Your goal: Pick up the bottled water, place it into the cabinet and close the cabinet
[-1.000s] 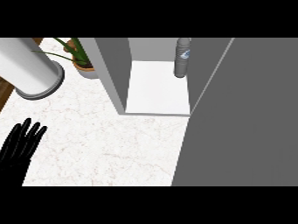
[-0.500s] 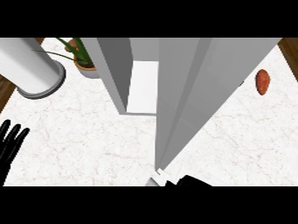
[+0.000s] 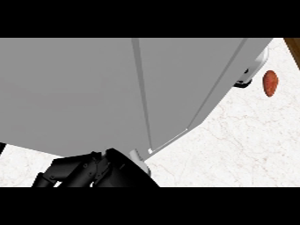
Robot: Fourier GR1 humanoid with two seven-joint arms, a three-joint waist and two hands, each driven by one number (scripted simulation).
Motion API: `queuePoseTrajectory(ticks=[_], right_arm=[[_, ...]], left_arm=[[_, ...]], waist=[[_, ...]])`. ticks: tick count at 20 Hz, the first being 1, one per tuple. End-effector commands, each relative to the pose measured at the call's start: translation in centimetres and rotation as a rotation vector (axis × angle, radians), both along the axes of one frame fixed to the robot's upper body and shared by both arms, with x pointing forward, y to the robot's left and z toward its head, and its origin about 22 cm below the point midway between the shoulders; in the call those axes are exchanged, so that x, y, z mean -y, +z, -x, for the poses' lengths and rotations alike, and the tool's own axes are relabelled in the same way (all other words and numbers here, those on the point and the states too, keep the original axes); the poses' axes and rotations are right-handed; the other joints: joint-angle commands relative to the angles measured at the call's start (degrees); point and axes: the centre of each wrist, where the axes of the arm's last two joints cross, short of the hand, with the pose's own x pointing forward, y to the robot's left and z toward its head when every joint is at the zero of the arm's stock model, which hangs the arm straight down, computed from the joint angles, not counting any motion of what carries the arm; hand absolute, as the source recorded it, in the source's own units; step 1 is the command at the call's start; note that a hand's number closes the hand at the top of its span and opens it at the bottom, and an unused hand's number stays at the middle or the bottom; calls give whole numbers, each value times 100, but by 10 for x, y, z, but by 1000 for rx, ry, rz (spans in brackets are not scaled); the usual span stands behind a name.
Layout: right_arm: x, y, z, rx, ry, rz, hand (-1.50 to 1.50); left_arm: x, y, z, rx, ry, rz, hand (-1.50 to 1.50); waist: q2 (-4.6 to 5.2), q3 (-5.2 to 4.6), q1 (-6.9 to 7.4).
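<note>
A: Closing the cabinet [image 3: 81, 92] is the step in hand, by my reading. Its grey door [image 3: 184, 83] fills most of the head view, and a seam runs down the panel toward the lower edge.

B: Which hand works the door?

A: One black hand [image 3: 93, 171] sits at the bottom of the view, touching the door's lower corner, fingers curled. Whether it is the right or the left I cannot tell, since no forearm shows. A dark sliver at the lower left edge may be the other hand; it is too little to judge.

B: Where is the bottled water?

A: Not visible. The door hides the interior, so I judge it to be inside the cabinet, though the view cannot confirm this. Its pointing and long axis cannot be read either.

B: What does the next move call for?

A: Pressing the door flush with the cabinet front, then drawing the hand clear.

B: Anything else on the counter [image 3: 243, 145]?

A: A reddish-brown oval object [image 3: 269, 83] lies at the right, well apart from the hand, beside a white object [image 3: 248, 78] half hidden behind the door.
</note>
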Motion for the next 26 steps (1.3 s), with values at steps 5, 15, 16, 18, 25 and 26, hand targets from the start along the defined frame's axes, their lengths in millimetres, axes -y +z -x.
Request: queuePoseTrajectory(ticks=[5,15,16,18,25,26], right_arm=[[-30,33,-60,-74,31,-30,150],[-27,-2,-111,-186,319,90,150],[-24,-5,-124,-157,283,59,150],[-14,-21,-131,-156,265,88,150],[21,-12,-172,-94,59,58,150],[31,-3,-178,-89,13,56,150]], left_arm=[[0,24,3,13,9,5,-150],[-5,26,15,8,27,11,-150],[-10,28,18,1,32,-6,-150],[-7,29,20,9,29,-23,-150],[-4,38,23,4,34,1,-150],[-15,30,23,-14,39,-24,-150]], waist=[[66,15,-46],[48,16,-183],[50,16,-167],[46,16,-211],[38,17,-233],[39,14,-256]])
